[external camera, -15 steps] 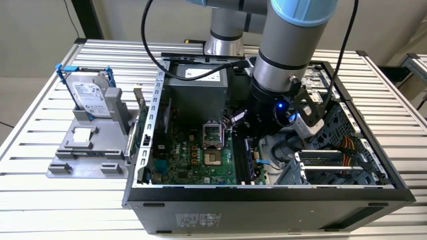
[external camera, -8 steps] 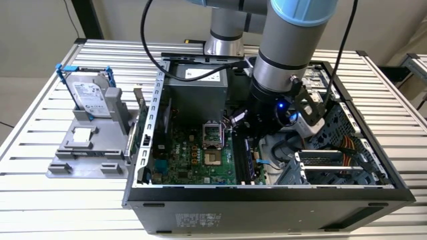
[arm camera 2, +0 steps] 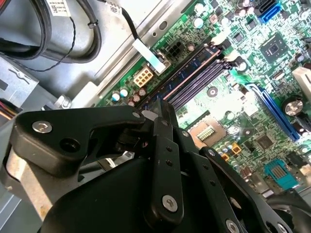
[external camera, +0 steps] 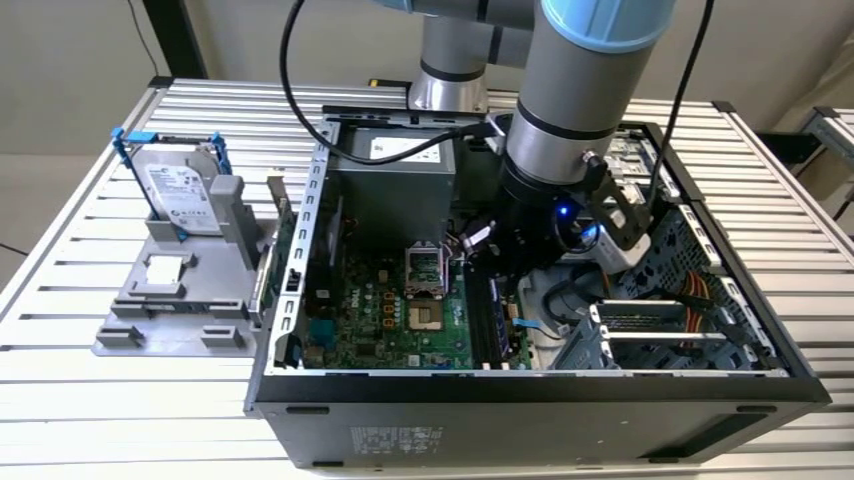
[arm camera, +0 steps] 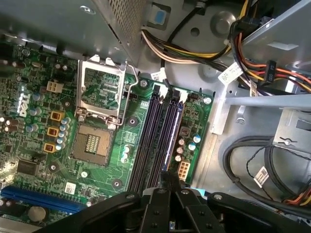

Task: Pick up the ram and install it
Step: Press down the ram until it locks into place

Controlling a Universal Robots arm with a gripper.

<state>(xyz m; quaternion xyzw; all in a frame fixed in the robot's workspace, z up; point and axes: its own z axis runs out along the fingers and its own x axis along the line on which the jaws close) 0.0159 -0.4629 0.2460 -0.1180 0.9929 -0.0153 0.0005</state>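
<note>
Pincer [external camera: 497,262] is reaching down inside the open computer case [external camera: 534,385] in the exterior view, over the memory slots. In the second wrist view its fingers [arm camera 2: 165,145] are sitting pressed together above the ram [arm camera 2: 187,77], seated in a slot. In the first wrist view the ram [arm camera: 170,131] is standing in its slot on the motherboard [arm camera: 121,160].

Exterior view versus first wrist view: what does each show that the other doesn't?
Exterior view adds the silver boxy hard drive with blue handles, upright in a grey stand beside the black computer case. First wrist view adds the thin dark blue-green ram in a memory slot. Both show the square green motherboard and the black gripper over it.
</note>
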